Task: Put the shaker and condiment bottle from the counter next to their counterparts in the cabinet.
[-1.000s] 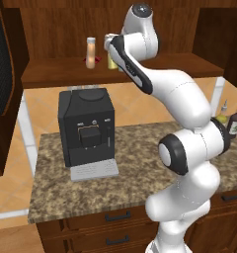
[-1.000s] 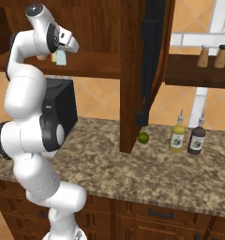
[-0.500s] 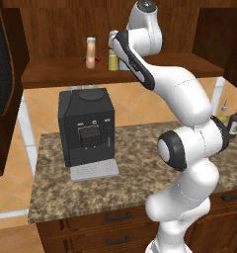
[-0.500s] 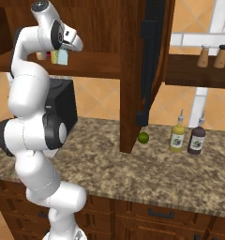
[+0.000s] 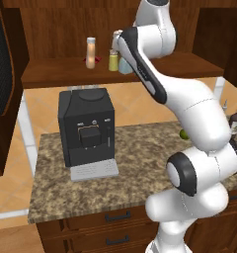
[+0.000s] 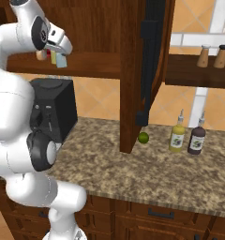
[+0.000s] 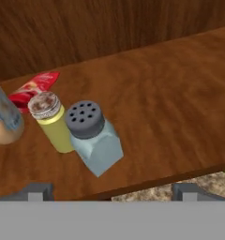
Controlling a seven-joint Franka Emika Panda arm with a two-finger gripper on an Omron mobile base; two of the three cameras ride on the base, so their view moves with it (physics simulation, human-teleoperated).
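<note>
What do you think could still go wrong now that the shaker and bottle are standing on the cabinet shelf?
1. The shaker stands close against the yellow-green shaker; a nudge to one would likely topple both.
2. The open gripper sits just in front of the shelf edge, so an uneven pull-back could clip the shaker.
3. The condiment bottle is tall and narrow, probably easy to tip if the arm sweeps past.

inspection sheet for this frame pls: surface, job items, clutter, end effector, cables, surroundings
Surface: dark reddish-brown wooden cabinet shelf.
Job's things: pale blue-grey shaker with perforated cap upright beside yellow-green shaker with silver cap; peach-orange bottle with white cap and flat red packet alongside.
Clutter: black coffee machine, green lime, two spouted bottles on granite counter.
End effector: open, holding nothing.
Cables: nothing seen.
Surroundings: two brown shakers, side shelf.
</note>
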